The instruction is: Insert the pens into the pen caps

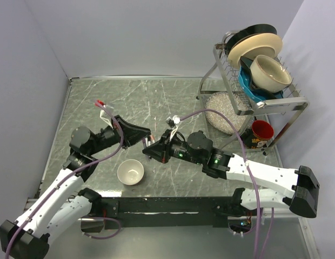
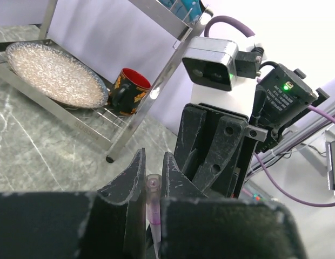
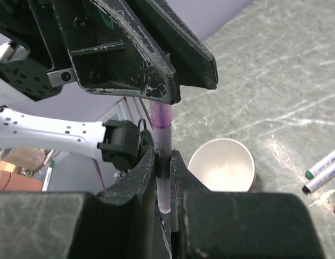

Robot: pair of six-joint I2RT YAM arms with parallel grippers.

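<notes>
My two grippers meet tip to tip above the middle of the table. My right gripper [image 1: 152,151] [image 3: 163,156] is shut on the barrel of a white-grey pen [image 3: 164,143] that stands upright in its view. The pen's upper end carries a translucent purple pen cap [image 3: 161,114]. My left gripper [image 1: 145,136] [image 2: 152,162] is shut on that cap [image 2: 152,186], and its round end shows between the fingers. Three more pens lie on the table in the right wrist view, one with a green end, one with a black end and one with a red end. No other caps are clearly seen.
A white bowl [image 1: 131,172] [image 3: 221,164] stands on the table just below the grippers. A metal dish rack [image 1: 254,81] with plates and bowls stands at the back right, over a speckled plate [image 1: 227,110] [image 2: 54,75]. A red mug [image 1: 262,131] [image 2: 132,86] stands beside it.
</notes>
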